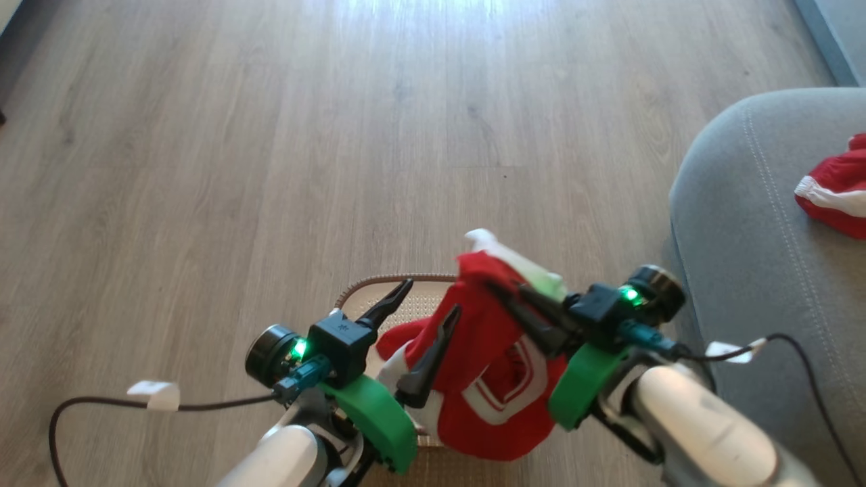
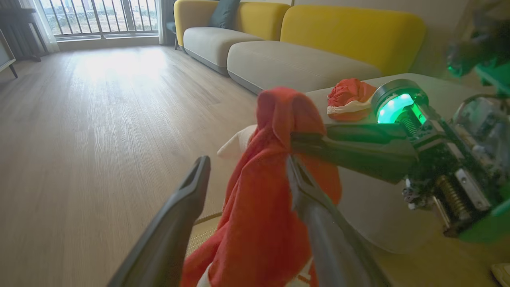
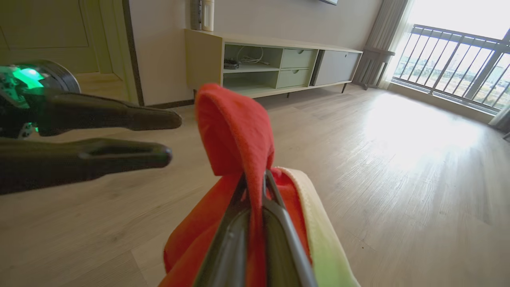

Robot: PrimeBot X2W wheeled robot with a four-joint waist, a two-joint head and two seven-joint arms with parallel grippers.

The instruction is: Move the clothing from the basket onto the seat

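The wooden floor [image 1: 270, 135] carries a grey seat [image 1: 737, 223], with one red garment [image 1: 835, 193] lying back from its rounded edge. The basket [image 1: 399, 279] stands on the floor near the seat. Above it hangs red-and-white clothing [image 1: 487, 379], pinched tight in the right claw [image 3: 255, 181]. The left claw [image 1: 431, 297] is alongside, its fingers spread wide.

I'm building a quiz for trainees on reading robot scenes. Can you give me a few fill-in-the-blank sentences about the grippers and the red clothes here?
1. The right gripper is ____ on the red garment.
2. The left gripper stands ____, its fingers spread apart.
3. A second red garment lies on the ____ seat.
4. The held garment hangs above the basket, which stands on the wooden ____.

Missing words: shut; open; grey; floor.
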